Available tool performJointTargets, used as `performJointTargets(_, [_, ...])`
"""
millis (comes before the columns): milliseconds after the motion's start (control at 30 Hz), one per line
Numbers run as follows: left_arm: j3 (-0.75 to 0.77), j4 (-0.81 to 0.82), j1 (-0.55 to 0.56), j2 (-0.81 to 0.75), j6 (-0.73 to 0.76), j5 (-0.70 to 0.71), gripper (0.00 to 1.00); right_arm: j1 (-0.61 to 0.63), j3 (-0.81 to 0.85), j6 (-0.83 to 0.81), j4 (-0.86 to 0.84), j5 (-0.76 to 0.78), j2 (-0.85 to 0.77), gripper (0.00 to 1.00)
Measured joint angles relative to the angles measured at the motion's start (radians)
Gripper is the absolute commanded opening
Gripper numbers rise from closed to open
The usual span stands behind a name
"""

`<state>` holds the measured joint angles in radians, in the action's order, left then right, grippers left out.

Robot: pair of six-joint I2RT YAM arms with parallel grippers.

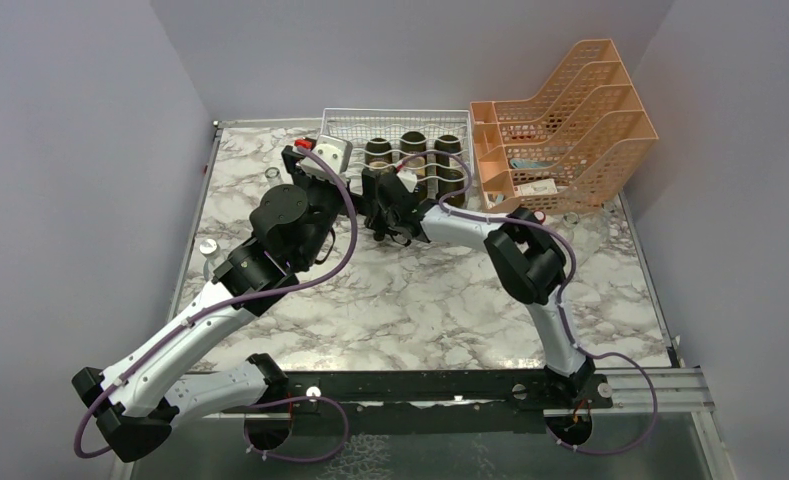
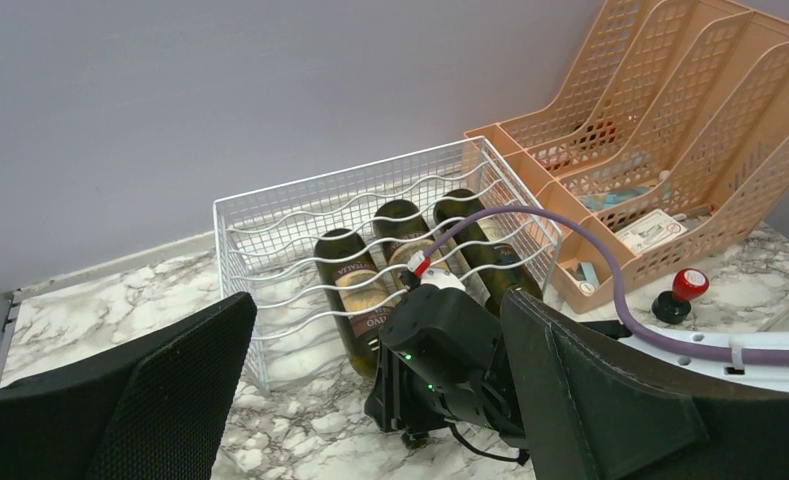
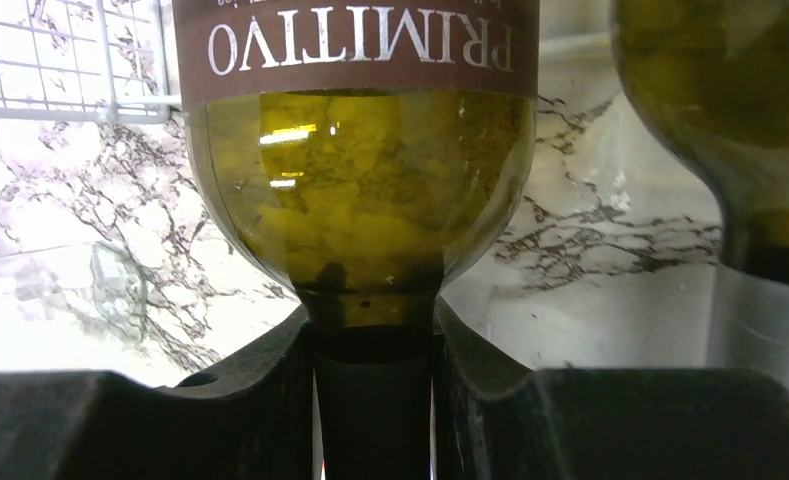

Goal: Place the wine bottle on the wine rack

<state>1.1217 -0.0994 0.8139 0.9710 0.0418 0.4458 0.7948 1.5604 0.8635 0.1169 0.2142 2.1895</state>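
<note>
The white wire wine rack (image 1: 342,122) stands at the back of the table and holds three dark green bottles side by side. My right gripper (image 1: 388,200) is shut on the neck of the left one, the wine bottle (image 3: 360,200) with the brown PRIMITIVO label. The bottle lies in a cradle with its neck sticking out the front. In the left wrist view the bottle (image 2: 355,295) lies in the rack (image 2: 270,225) behind the right gripper's body (image 2: 440,350). My left gripper (image 2: 380,410) is wide open and empty, hovering in front of the rack's left part.
An orange perforated file tray (image 1: 560,130) stands right of the rack, touching it. A small black object with a red top (image 2: 678,293) sits in front of the tray. Small clear glass pieces (image 1: 208,247) lie on the marble at the left. The rack's leftmost cradle has no bottle.
</note>
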Motion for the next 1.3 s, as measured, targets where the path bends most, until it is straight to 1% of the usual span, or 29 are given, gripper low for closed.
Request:
performJointTargets(167, [0.000, -0.002, 0.000, 0.000, 0.000, 0.000, 0.99, -0.010, 0.067, -0.002, 0.024, -0.003, 0.042, 0.26])
performJointTargets(267, [0.002, -0.004, 0.000, 0.003, 0.000, 0.000, 0.99, -0.013, 0.091, -0.009, 0.048, -0.004, 0.048, 0.31])
performJointTargets(433, [0.004, -0.008, 0.000, 0.005, 0.000, 0.000, 0.99, -0.027, 0.119, -0.027, 0.057, -0.003, 0.057, 0.36])
performJointTargets(467, [0.004, -0.008, 0.000, 0.005, 0.000, 0.000, 0.99, -0.031, 0.122, -0.027, 0.056, -0.003, 0.060, 0.38])
performJointTargets(567, [0.004, -0.008, 0.000, 0.005, 0.000, 0.000, 0.99, -0.042, 0.124, -0.032, 0.057, -0.003, 0.064, 0.47])
performJointTargets(900, [0.004, -0.008, 0.000, 0.004, -0.001, 0.001, 0.99, -0.055, 0.200, -0.063, 0.061, -0.003, 0.068, 0.59])
performJointTargets(1000, [0.004, -0.008, 0.000, 0.004, 0.000, 0.001, 0.99, -0.056, 0.199, -0.071, 0.061, -0.003, 0.068, 0.62])
performJointTargets(1100, [0.012, -0.011, 0.000, 0.005, 0.003, 0.003, 0.99, -0.057, 0.163, -0.080, 0.052, -0.002, 0.047, 0.66])
performJointTargets(1300, [0.063, -0.014, 0.000, 0.009, 0.024, 0.018, 0.99, -0.057, 0.034, -0.111, 0.043, -0.001, -0.089, 0.70])
